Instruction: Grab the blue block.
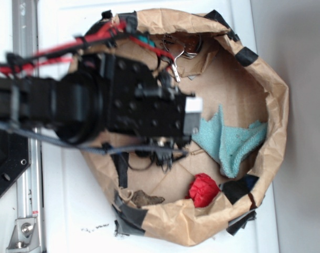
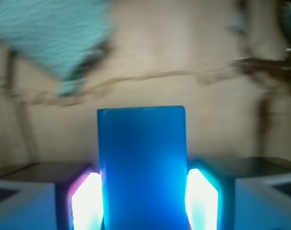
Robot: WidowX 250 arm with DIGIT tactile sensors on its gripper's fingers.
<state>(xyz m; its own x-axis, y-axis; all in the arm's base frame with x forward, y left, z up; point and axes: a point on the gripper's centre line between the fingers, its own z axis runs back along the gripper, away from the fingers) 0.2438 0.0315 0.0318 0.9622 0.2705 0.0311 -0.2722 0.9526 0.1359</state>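
No text, label, brand, number or sign can be read in either view.

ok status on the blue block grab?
Gripper shut on blue block, pads on both sides. Teal cloth off to the side. Nothing in the way.

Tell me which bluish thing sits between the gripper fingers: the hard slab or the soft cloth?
The blue block: a smooth, sharp-edged slab between the gripper fingers. The teal cloth is fuzzy and lies apart on the brown paper.

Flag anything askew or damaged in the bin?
Teal cloth lies crumpled against the paper bin's right wall, whose torn rim is patched with black tape. The blue block sits square in the gripper.
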